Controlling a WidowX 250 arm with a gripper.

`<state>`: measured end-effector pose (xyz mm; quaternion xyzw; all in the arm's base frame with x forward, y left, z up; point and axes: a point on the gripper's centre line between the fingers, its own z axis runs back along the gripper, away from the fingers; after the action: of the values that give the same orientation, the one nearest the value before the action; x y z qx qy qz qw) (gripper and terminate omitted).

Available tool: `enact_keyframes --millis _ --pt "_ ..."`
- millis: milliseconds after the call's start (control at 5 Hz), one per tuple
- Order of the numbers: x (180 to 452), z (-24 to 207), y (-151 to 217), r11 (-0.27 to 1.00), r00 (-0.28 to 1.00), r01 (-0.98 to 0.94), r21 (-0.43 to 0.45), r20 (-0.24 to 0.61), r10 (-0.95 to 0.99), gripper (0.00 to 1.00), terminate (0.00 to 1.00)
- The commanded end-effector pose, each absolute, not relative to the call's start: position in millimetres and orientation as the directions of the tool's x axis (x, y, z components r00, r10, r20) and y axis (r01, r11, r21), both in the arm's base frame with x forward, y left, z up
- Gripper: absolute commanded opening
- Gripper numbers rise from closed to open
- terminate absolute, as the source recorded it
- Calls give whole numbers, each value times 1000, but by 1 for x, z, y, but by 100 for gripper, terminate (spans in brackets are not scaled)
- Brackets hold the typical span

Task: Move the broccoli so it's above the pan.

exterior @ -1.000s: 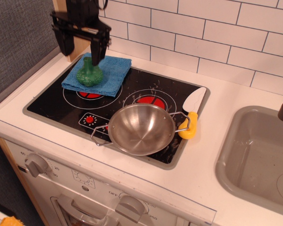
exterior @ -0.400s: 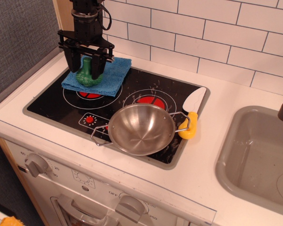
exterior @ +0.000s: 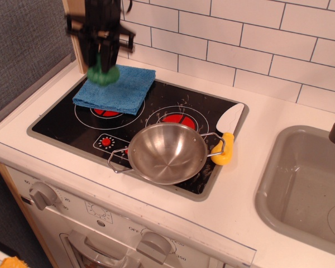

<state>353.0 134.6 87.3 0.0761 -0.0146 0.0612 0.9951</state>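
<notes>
Nearest the camera, the front of the toy cooker (exterior: 100,223) is seen with its knobs, the lowest part being cut off by the frame edge. On the black hob (exterior: 61,120) just behind it, the pan (exterior: 167,153) is set at the front right, empty, with one wire loop handle towards the front left and the other beside the yellow-handled spatula (exterior: 226,139), which lies at the hob's right edge. Off to the right, a grey sink (exterior: 301,184) is partly shown, cut by the frame, and a dark object at the far right edge cannot be identified.

Further back on the left, a blue cloth (exterior: 120,89) is spread over the rear burner. Above its far corner the broccoli (exterior: 103,72) is held clear of the cloth, head down, the stalk being gripped from above by the gripper (exterior: 102,53), whose fingers are closed narrowly round it. This part is blurred, so the exact contact on the stalk cannot be made out, and the arm above is cut off by the top of the frame.

The step in hand is judged to be the lift after the grasp; the carrying has not yet been done. For the next move, the broccoli would need to be taken to the far side of the pan, towards the tiled wall (exterior: 240,44), and kept well clear of the pan's rim and the spatula.
</notes>
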Motion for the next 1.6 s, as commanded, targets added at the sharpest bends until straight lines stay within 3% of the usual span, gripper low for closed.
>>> enact_keyframes --millis 0,200,600,800,1200,1400 --pt "382 136 78 994 981 -42 98 194 22 0 0" --pt "388 116 39 997 987 32 77 156 -44 0 0" --pt "386 101 12 993 988 105 58 104 -111 0 0" --pt "385 82 10 991 991 124 46 54 -126 100 0" --pt "385 83 2 987 986 153 57 53 -156 100 0" --pt "381 106 -2 989 985 134 66 98 -140 100 0"
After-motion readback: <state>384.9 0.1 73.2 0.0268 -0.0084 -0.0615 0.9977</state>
